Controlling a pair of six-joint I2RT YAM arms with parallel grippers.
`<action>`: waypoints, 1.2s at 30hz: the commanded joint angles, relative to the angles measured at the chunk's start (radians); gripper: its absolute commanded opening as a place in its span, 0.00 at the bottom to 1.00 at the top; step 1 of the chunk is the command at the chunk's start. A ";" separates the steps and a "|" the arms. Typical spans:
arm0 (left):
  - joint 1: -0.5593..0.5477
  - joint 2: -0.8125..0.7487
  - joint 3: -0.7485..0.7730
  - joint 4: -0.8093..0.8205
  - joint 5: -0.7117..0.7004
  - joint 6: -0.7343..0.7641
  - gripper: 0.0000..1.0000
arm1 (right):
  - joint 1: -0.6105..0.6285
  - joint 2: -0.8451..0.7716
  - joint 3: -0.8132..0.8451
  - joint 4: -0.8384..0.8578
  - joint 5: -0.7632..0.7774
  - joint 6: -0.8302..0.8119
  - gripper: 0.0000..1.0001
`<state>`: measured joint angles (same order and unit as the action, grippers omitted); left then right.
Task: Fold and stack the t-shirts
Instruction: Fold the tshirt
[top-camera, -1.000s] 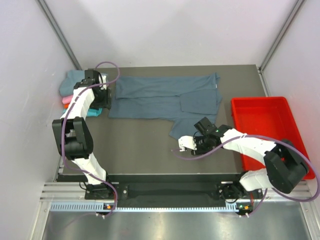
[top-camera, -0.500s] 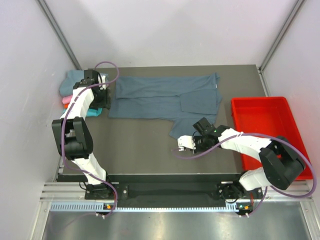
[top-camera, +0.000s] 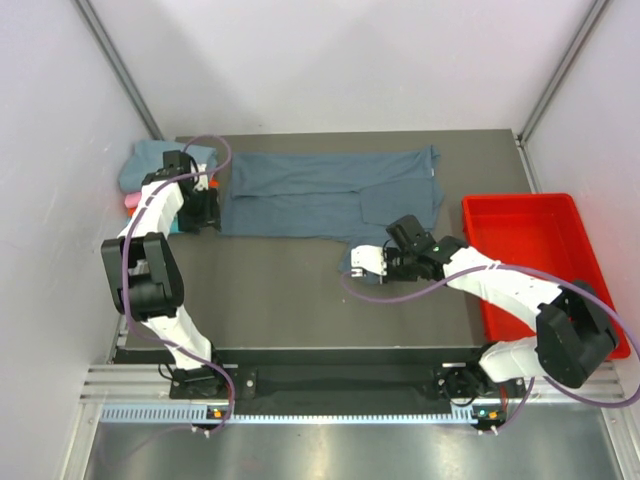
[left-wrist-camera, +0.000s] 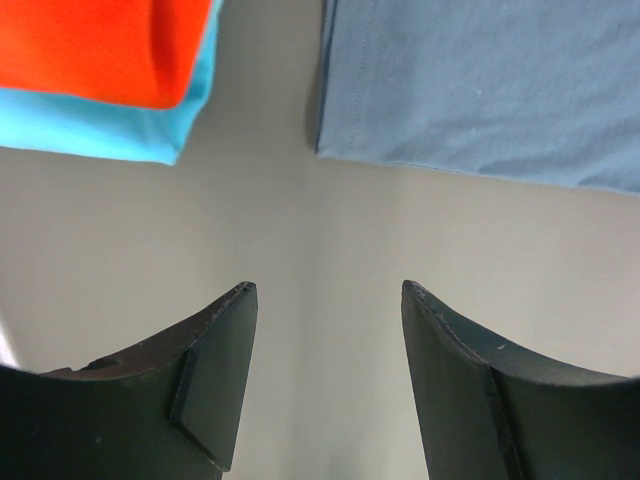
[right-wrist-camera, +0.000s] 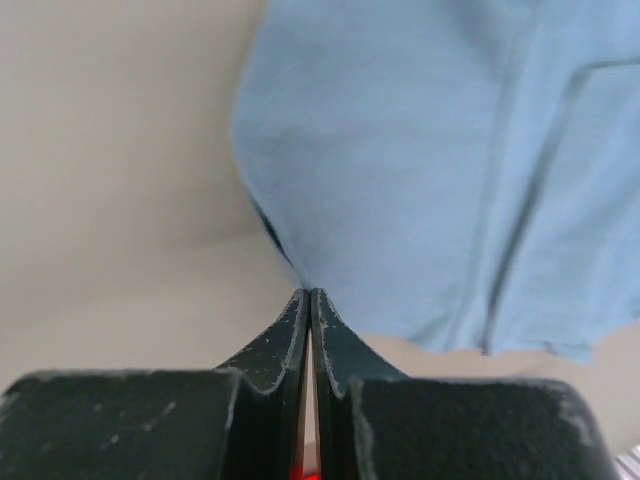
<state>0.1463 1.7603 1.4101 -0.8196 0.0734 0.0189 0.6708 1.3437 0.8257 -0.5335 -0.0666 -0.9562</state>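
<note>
The slate blue-grey t-shirt (top-camera: 320, 190) lies spread across the back of the table, partly folded. My right gripper (top-camera: 352, 263) is shut on its near hem; in the right wrist view the jaws (right-wrist-camera: 309, 293) pinch the cloth's edge (right-wrist-camera: 430, 170), which rises off the table. My left gripper (top-camera: 203, 218) is open over bare table just short of the shirt's near left corner (left-wrist-camera: 480, 90), its tips (left-wrist-camera: 325, 290) empty. Folded t-shirts are stacked at the back left: dusty teal (top-camera: 148, 160) on top, pink (top-camera: 130, 200), orange (left-wrist-camera: 90, 45) and turquoise (left-wrist-camera: 100, 125) below.
A red plastic tray (top-camera: 580, 215) stands at the right edge of the dark table (top-camera: 270, 290). White walls close in left, right and behind. Purple cables loop off both arms.
My right gripper has moved back and slightly left from bare table to the shirt's near hem and is now shut on it. My left gripper has shifted slightly left and nearer.
</note>
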 joint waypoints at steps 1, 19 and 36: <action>0.012 0.016 0.012 0.002 0.057 -0.043 0.64 | -0.008 -0.021 0.067 0.006 0.014 0.043 0.00; 0.026 0.252 0.191 0.004 0.066 -0.027 0.53 | -0.045 0.012 0.096 0.032 0.028 0.043 0.00; 0.027 0.324 0.220 -0.013 0.106 -0.005 0.42 | -0.080 0.043 0.110 0.058 0.040 0.077 0.00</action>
<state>0.1677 2.0861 1.6035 -0.8211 0.1463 0.0021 0.6044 1.3800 0.8856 -0.5076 -0.0284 -0.9012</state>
